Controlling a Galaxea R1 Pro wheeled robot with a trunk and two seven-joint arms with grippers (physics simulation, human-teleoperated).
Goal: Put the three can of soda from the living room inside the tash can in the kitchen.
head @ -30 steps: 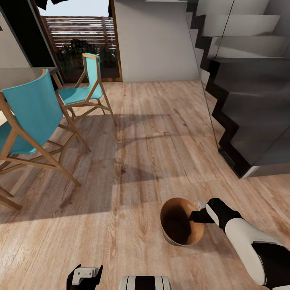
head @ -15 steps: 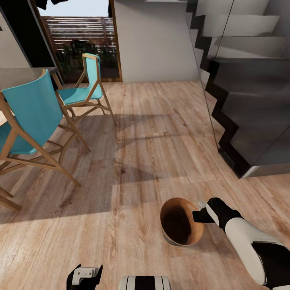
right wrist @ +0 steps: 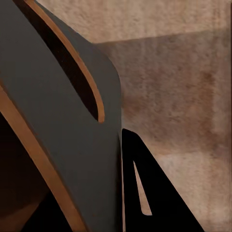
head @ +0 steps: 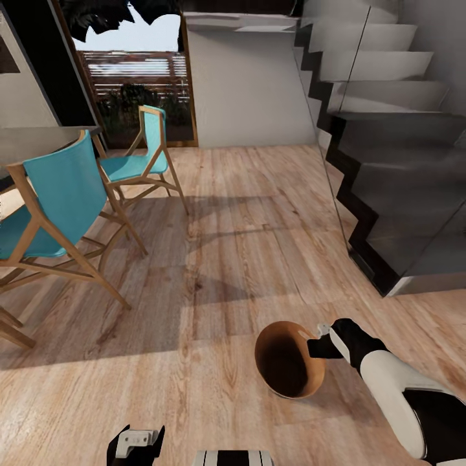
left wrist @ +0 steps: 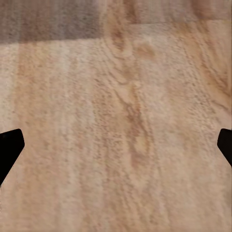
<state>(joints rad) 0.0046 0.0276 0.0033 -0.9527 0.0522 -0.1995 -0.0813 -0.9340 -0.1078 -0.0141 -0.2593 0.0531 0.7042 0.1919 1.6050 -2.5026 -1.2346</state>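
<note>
My right gripper (head: 315,341) is clamped on the near-right rim of the tash can (head: 272,372), whose brown-copper interior faces up toward the head camera. In the right wrist view one black finger (right wrist: 145,193) lies flat against the bin's grey outer wall (right wrist: 58,121), with the copper edge of the rim curving past it. The bin hangs low over the light wood floor (head: 246,246), just ahead of my trunk and slightly right of centre; I see nothing lying inside it, though the bottom is in deep shadow.

My left gripper (head: 136,443) sits at the bottom edge of the head view, left of centre. In the left wrist view its two dark fingertips (left wrist: 9,150) stand far apart at opposite edges of the picture, with bare floorboards between them, so it is released and holds nothing.

Farther out, a band of shadow crosses the boards. To the left stand two teal chairs with pale wooden frames, the nearer one (head: 55,194) beside a dark tabletop (head: 39,139), the farther one (head: 139,162) just behind it. To the right rises a dark staircase (head: 395,194) behind a glass panel. At the far end, a wood-framed doorway (head: 139,84) opens onto an outdoor slatted fence and foliage, next to a plain pale wall (head: 252,84).
</note>
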